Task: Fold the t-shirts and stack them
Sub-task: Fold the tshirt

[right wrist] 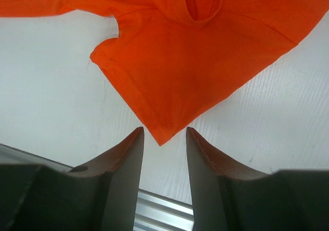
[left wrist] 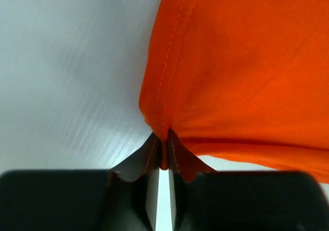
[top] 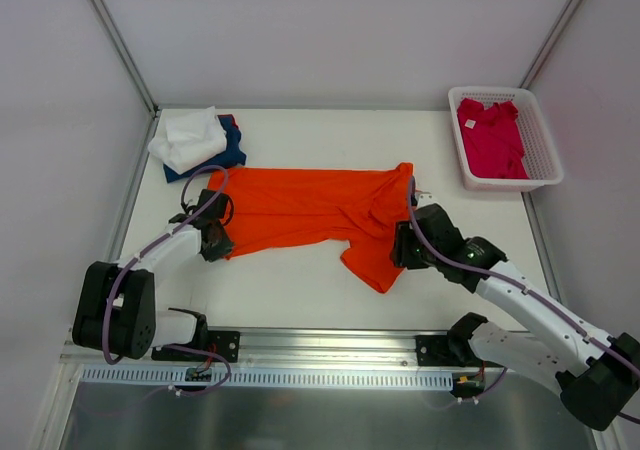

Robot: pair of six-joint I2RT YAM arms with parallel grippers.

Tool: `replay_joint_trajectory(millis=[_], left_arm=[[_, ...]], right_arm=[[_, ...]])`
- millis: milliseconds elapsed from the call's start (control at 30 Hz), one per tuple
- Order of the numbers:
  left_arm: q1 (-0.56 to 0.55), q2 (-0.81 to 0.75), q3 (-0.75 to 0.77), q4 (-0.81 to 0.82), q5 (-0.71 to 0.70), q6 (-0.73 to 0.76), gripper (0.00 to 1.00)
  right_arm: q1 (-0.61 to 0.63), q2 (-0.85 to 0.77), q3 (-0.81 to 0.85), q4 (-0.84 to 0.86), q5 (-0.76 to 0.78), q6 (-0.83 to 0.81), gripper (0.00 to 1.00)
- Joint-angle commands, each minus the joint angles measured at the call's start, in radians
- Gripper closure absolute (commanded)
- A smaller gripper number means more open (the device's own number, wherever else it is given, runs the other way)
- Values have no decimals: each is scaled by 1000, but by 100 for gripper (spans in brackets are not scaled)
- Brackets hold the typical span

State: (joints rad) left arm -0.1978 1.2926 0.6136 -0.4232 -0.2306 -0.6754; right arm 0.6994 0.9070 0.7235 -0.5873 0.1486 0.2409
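Orange t-shirt (top: pixel 300 210), likely limp and light, pinched at hem by left gripper (left wrist: pixel 163 140), right gripper (right wrist: pixel 163 133) agape over sleeve tip.

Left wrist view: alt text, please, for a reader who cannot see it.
The left gripper pinches a stitched edge of the orange t-shirt between its closed fingertips. The shirt fills the upper right, and the bare white table lies to the left.
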Motion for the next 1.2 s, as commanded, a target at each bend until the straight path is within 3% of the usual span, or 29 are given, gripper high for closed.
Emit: replay_joint_trajectory(millis=[0, 67, 700, 1167], left_arm=[[8, 20, 0, 6, 39, -19, 95], [8, 28, 2, 6, 40, -16, 100], [8, 22, -2, 8, 45, -12, 100], [8, 20, -2, 8, 51, -7, 100]], right_arm=[[15, -25, -21, -23, -21, 40, 58], [26, -25, -42, -14, -23, 58, 58], [115, 24, -225, 82, 14, 135, 47], [160, 243, -164, 244, 88, 41, 45]])
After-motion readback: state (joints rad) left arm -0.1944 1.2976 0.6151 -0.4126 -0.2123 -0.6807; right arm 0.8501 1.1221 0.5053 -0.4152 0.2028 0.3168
